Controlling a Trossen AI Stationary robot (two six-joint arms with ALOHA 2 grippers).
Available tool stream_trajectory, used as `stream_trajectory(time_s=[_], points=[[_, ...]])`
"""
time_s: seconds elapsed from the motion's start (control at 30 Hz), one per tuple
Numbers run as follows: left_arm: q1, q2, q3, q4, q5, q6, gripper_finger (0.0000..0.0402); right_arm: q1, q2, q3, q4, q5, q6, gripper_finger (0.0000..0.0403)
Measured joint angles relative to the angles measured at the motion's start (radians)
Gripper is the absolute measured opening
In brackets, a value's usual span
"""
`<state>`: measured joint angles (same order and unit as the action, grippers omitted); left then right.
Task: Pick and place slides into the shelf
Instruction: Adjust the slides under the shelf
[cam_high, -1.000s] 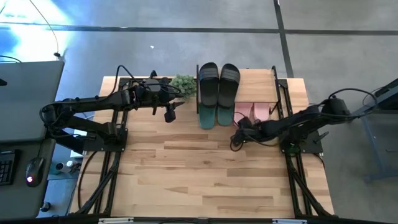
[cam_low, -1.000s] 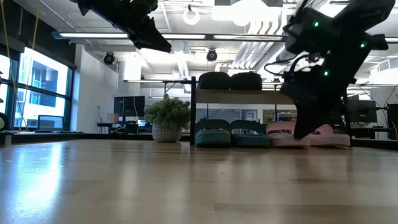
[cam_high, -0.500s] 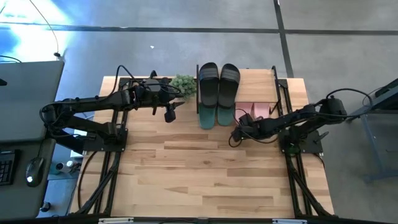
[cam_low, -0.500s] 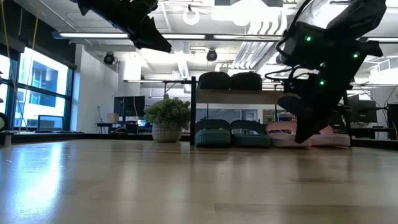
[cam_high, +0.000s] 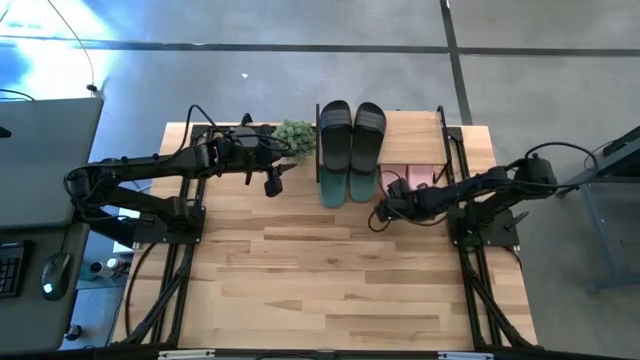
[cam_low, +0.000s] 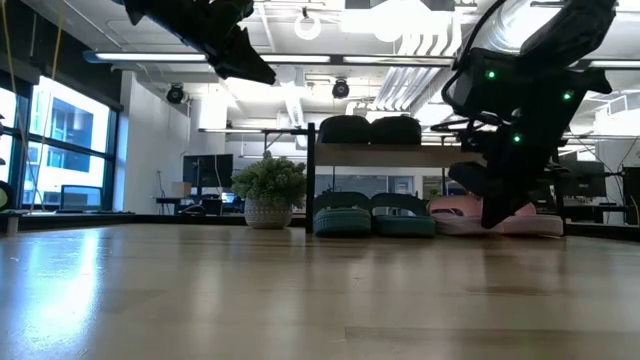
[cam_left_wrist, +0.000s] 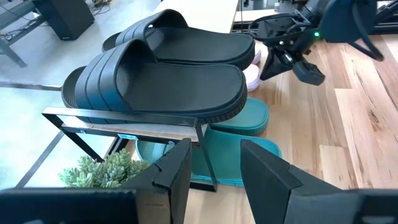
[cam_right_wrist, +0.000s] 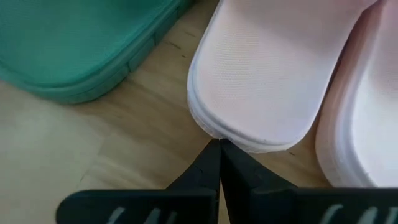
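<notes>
1. Now the right gripper (cam_right_wrist: 219, 149) stands low on the worktop (cam_high: 330, 270) with its jaws together and empty, the tips right at the rounded end of the pale pink slide (cam_right_wrist: 264, 68); whether they touch its edge, I cannot tell.
2. This pink slide lies straight ahead of the jaws, its long axis running away from them under the shelf (cam_high: 415, 125); the second pink slide (cam_right_wrist: 367, 118) lies just beside it, parallel; a teal-green slide (cam_right_wrist: 74, 43) is on the other side.
3. By my judgement the right arm is the nearer one, so a last push along this axis would belong to it.
4. The shelf holds the black pair (cam_left_wrist: 168, 68) on its wooden board; the teal-green pair (cam_low: 375, 220) and the pink pair (cam_low: 500, 215) sit on the worktop under the board, side by side.
5. The left gripper (cam_high: 272, 185) hangs above the worktop near the small potted plant (cam_high: 295, 135), jaws apart, holding nothing.
</notes>
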<state>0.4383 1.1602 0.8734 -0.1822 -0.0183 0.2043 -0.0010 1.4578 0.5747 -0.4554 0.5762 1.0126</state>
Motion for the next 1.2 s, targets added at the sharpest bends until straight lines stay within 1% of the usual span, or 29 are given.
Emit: stream_trajectory(time_s=[0.2, 0.57, 0.77, 1.2], points=[[0.000, 0.000, 0.000, 0.000, 0.000, 0.000, 0.0122, -0.031, 0.000, 0.000, 0.002, -0.011, -0.019, 0.0000], [0.000, 0.000, 0.000, 0.000, 0.000, 0.000, 0.0122, -0.031, 0.000, 0.000, 0.004, -0.012, -0.027, 0.0000], [0.000, 0.000, 0.000, 0.000, 0.000, 0.000, 0.0122, -0.002, 0.000, 0.000, 0.005, 0.004, -0.018, 0.0000], [0.000, 0.000, 0.000, 0.000, 0.000, 0.000, 0.0122, 0.091, 0.000, 0.000, 0.017, -0.014, 0.034, 0.0000]])
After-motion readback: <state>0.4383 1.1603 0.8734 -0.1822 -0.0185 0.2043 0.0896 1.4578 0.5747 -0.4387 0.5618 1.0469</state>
